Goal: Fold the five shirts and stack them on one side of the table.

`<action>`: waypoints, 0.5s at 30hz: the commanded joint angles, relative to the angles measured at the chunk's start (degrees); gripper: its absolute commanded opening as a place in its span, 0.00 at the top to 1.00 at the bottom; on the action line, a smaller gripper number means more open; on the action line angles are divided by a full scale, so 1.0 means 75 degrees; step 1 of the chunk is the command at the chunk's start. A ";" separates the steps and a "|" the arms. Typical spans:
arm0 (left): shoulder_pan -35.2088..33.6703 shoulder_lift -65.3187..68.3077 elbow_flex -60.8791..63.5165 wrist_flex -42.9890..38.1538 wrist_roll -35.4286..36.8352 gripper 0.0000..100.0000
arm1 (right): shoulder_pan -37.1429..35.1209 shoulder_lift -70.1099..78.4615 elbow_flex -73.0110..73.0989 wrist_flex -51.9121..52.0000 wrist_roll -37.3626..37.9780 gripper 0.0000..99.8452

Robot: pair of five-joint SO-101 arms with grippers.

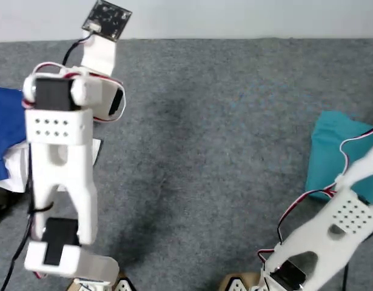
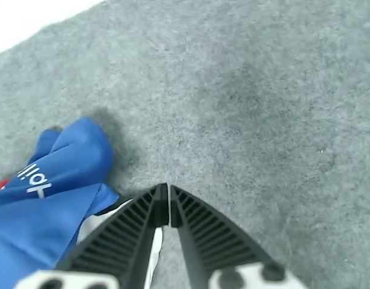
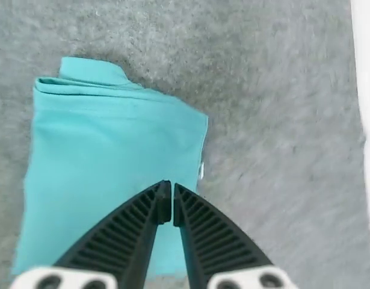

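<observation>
Right gripper (image 3: pixel 171 188) and left gripper (image 2: pixel 168 191) are both hanging closed, holding nothing, teal shirt (image 3: pixel 106 156) lying folded at the table (image 1: pixel 222 133) right edge; next, apparently, opening onto the crumpled blue shirt (image 2: pixel 58 180) at the left edge.

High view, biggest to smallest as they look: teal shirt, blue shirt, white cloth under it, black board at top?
1. teal shirt, partly under the right arm.
2. blue shirt, cut by the frame edge.
3. white cloth and black board: alike, not ranked; the cloth is mostly hidden.
</observation>
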 commanded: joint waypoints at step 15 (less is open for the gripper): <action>-0.2403 -0.0656 0.1166 0.0129 -0.0070 0.87 | -0.0545 -0.6582 0.8393 0.0287 -0.1512 0.99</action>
